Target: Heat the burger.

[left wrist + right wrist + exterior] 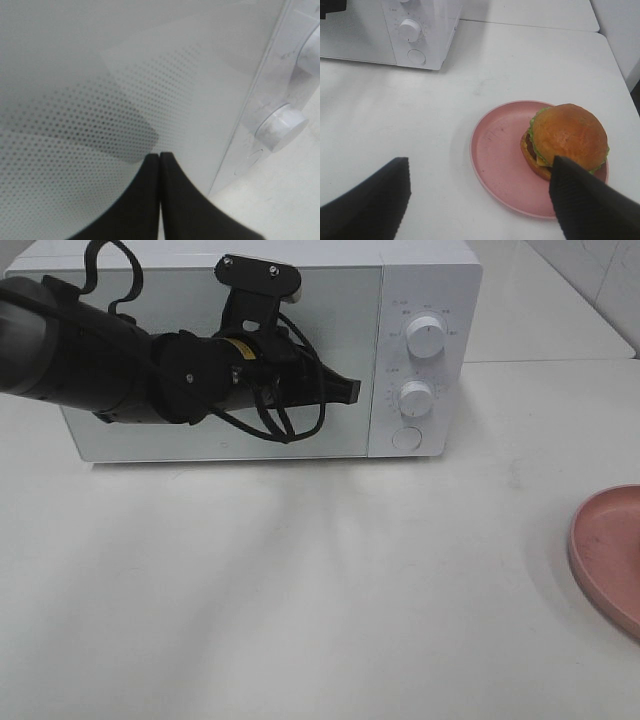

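White tabletop (300,590); microwave (200,430) door closed. Left gripper (159,156), fingers pressed together and empty, nears the door (opening step, likely). Burger (566,141) sits on pink plate (495,150) beyond right gripper's (480,200) wide-spread, empty fingers.

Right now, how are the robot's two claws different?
The left claw is pinched shut, fingers together, up close against the microwave door. The right claw is wide open, hanging above the table near the burger on its pink plate. Both claws are black and hold nothing.
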`<state>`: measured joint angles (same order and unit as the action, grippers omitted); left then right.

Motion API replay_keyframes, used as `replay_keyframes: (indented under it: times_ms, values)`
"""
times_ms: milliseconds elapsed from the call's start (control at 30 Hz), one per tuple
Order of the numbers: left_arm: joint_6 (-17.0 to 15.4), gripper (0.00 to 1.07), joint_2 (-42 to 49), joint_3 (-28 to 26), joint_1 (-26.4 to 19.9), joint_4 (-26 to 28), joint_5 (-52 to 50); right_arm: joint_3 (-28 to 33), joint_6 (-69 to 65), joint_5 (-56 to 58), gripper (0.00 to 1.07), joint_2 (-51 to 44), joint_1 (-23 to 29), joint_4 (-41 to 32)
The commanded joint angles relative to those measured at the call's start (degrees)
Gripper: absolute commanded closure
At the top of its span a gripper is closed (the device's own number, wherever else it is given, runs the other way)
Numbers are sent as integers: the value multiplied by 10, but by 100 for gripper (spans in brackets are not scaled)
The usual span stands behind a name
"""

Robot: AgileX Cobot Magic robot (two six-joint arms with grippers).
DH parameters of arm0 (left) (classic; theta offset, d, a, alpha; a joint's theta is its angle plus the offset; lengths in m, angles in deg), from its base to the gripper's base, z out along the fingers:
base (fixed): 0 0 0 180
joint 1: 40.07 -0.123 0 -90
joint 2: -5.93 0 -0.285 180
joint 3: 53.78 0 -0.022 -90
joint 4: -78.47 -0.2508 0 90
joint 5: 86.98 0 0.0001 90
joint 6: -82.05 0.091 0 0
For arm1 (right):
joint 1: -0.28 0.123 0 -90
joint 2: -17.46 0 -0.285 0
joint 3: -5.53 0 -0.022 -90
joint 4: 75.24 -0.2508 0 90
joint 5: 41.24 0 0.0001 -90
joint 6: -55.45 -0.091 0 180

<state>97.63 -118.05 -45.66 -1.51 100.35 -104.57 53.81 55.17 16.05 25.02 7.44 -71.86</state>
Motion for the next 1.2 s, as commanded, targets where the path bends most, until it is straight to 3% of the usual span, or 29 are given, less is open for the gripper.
replay_keyframes:
  times_ms: [33, 167, 267, 333, 367, 400, 433, 467, 500, 533, 567, 967, 1100, 1200]
  values:
    - [9, 107, 9, -13, -27, 25, -45, 2, -6, -4, 32, -15, -5, -1]
    - [9, 107, 26, 13, -27, 25, -7, 2, -6, -4, 32, -15, -5, -1]
    - [9, 107, 71, 71, -27, 26, 23, 2, -6, -4, 32, -15, -5, -1]
    - [9, 100, 84, 80, -27, 27, 41, 2, -6, -4, 32, -15, -5, -1]
    - [9, 83, 104, 97, -27, 26, 85, 2, -6, -4, 32, -15, -5, -1]
    - [9, 83, 104, 97, -27, 26, 85, 2, -6, -4, 32, -15, -5, -1]
    - [9, 67, 114, 103, -27, 26, 114, 2, -6, -4, 32, -15, -5, -1]
    - [7, 29, 127, 109, -27, 28, 168, 2, -6, -4, 32, -15, -5, -1]
    - [7, 29, 127, 109, -27, 28, 168, 2, -6, -4, 32, -15, -5, -1]
    - [7, 12, 140, 110, -27, 28, 232, 2, -6, -4, 32, -15, -5, -1]
    - [7, 6, 145, 110, -27, 26, 260, 2, -6, -4, 32, -15, -5, -1]
    - [6, 8, 201, 110, -31, -15, 595, 2, -6, -4, 32, -15, -5, -1]
    - [-38, 8, 227, 110, -64, -15, 710, 2, -6, -4, 32, -15, -5, -1]
    - [-44, 8, 246, 110, -97, -17, 760, 2, -6, -4, 32, -15, -5, -1]
